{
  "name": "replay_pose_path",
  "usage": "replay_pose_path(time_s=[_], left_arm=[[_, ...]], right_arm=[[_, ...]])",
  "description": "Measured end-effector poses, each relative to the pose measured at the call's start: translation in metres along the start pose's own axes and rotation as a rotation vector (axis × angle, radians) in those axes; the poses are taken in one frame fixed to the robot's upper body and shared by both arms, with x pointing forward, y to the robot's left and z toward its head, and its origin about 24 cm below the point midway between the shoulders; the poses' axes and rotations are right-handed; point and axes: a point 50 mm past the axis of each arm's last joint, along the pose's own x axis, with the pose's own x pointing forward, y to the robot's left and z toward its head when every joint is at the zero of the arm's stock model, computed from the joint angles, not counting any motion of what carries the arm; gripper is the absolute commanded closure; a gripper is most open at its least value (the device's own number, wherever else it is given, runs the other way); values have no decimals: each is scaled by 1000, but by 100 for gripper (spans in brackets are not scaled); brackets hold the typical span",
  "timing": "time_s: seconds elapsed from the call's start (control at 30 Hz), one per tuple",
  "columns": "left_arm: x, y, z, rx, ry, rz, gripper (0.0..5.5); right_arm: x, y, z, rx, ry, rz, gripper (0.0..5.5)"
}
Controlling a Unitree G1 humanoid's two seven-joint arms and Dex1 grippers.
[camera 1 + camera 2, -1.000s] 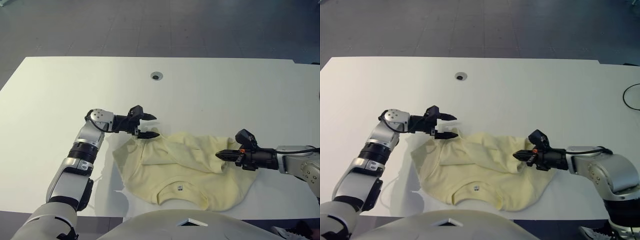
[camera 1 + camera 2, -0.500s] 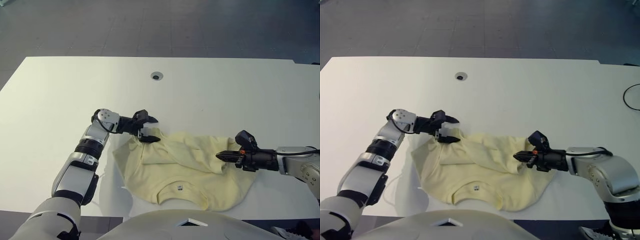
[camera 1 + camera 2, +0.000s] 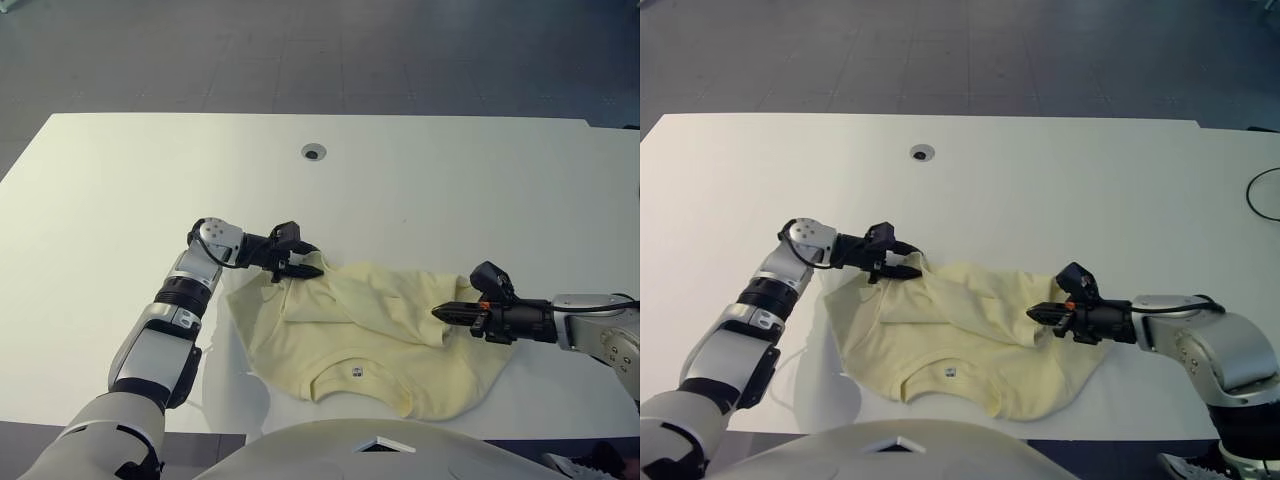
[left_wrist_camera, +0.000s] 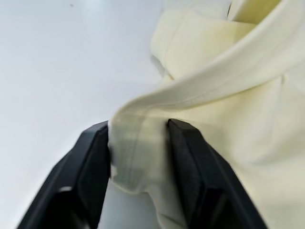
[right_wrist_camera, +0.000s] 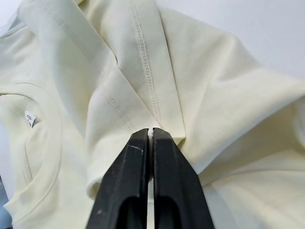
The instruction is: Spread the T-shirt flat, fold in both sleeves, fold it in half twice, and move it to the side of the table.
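L gripper [image 3: 308, 269] is closing on crumpled pale-yellow cotton T-shirt [image 3: 375, 340] at hem, R gripper [image 3: 441, 312] nips a fold, by front edge of white table [image 3: 450, 180]; I reckon spreading's unfinished, folds pending.

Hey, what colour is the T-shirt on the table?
Pale yellow, plain, with no pattern. The T-shirt shows best in the right wrist view.

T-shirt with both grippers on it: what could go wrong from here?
1. The left gripper is closing on just the hem's edge of the T-shirt; a pull might slip it free.
2. The right gripper pinches a ridge of overlapping layers, so pulling may drag them along together and leave the cloth bunched.
3. The T-shirt lies close to the table's near edge; spreading it might push part of it over.
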Motion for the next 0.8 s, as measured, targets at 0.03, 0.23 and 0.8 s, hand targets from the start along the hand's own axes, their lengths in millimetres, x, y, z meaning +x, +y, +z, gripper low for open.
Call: replay_pose_path(time_s=[0.03,0.23,0.8], left_arm=[[-1,0,0,-4,-2,1,421],[-4,2,4,-19,-35,13,519],[-13,5,13,-21,-85,26,549]], right_arm=[[0,0,0,-1,0,-1,550],[1,0,-3,-5,12,-7,550],[-2,-4,3,-40,-13,-35,550]])
